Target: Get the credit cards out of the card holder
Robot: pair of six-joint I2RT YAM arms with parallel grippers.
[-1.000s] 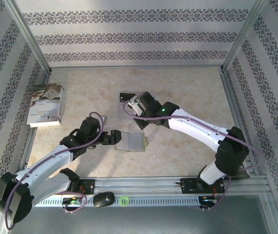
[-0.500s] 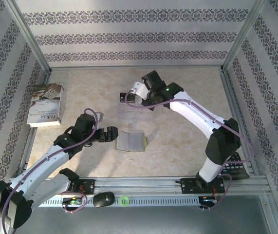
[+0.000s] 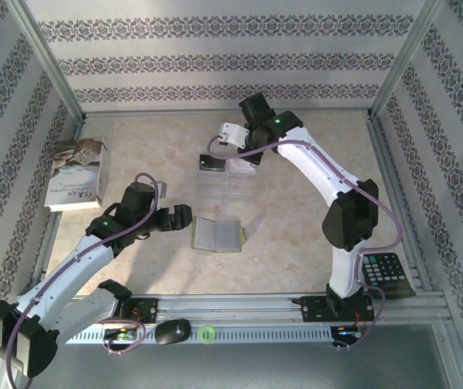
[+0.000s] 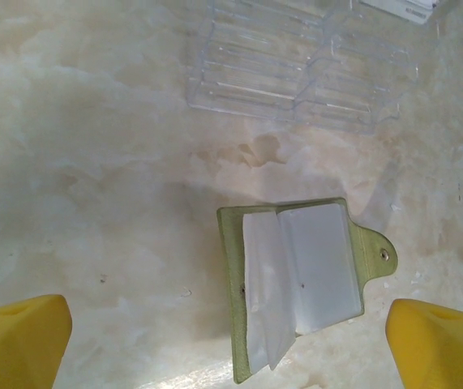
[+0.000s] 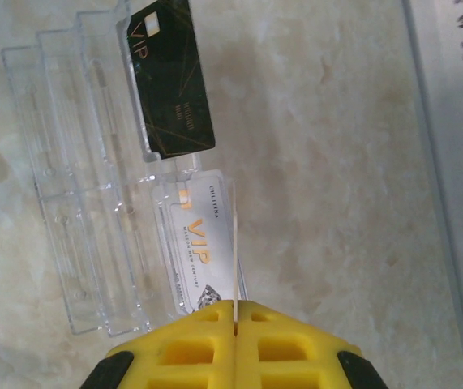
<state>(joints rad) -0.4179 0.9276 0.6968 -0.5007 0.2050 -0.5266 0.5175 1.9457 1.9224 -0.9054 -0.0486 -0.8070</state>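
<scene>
Worktop [image 4: 93,178] is finished in smooth, faintly glossy marbled stone-look, stand [image 4: 296,73] moulded in clear shiny plastic, black card [image 5: 170,81] glossy, silvery-white card [image 5: 203,251] sheened, card holder [image 4: 296,284] covered in matt yellow-green leatherette, sleeves [image 4: 263,292] cloudy plastic

Yellow-green card holder [image 4: 300,279] lies open; black card [image 5: 170,81] in clear rack [image 5: 61,203], white card [image 5: 203,243] just beside

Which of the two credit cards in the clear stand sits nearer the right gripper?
The silvery-white card with orange VIP lettering, just ahead of the right gripper; the black card sits farther away, beyond it.
</scene>
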